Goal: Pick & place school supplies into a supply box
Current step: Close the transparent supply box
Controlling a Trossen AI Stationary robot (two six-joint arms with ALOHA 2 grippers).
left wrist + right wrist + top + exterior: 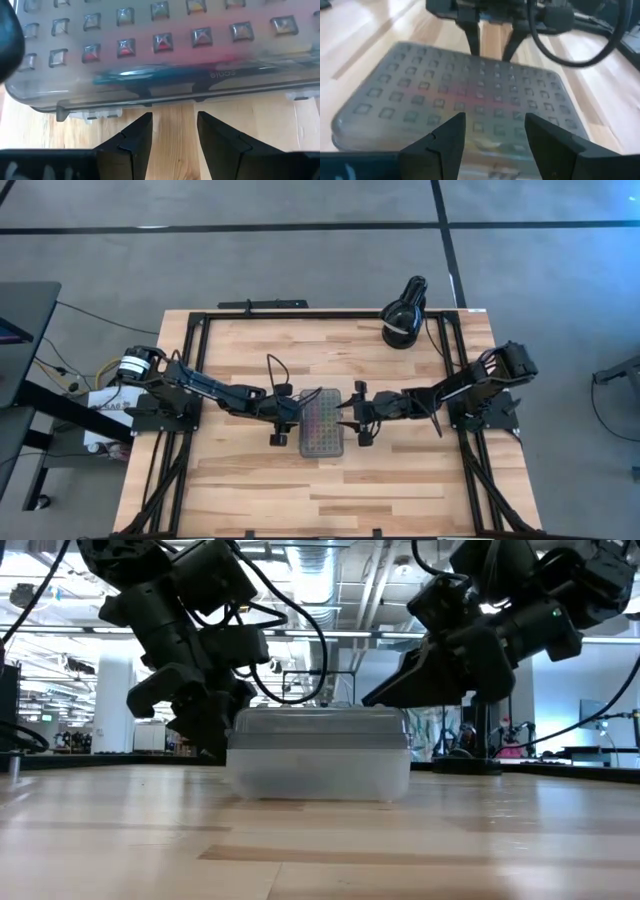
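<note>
The supply box (322, 424) lies shut in the middle of the table, its dotted grey lid (460, 95) on top and its clear base (320, 775) flat on the wood. School supplies show through the lid only as blurred pink and teal shapes (165, 75). My left gripper (174, 117) stands open at the box's left long side, slanting down, with bare wood between its fingertips and the box's rim. My right gripper (495, 120) stands open at the box's right long side, its fingertips in front of the lid's near part; I cannot tell whether they touch it.
A black round lamp-like object (405, 312) stands at the far right of the table. Black frame rails (200, 350) run along the table's edges, and black cables (272, 370) loop above the left arm. Bare wood (320, 490) lies on the box's near side.
</note>
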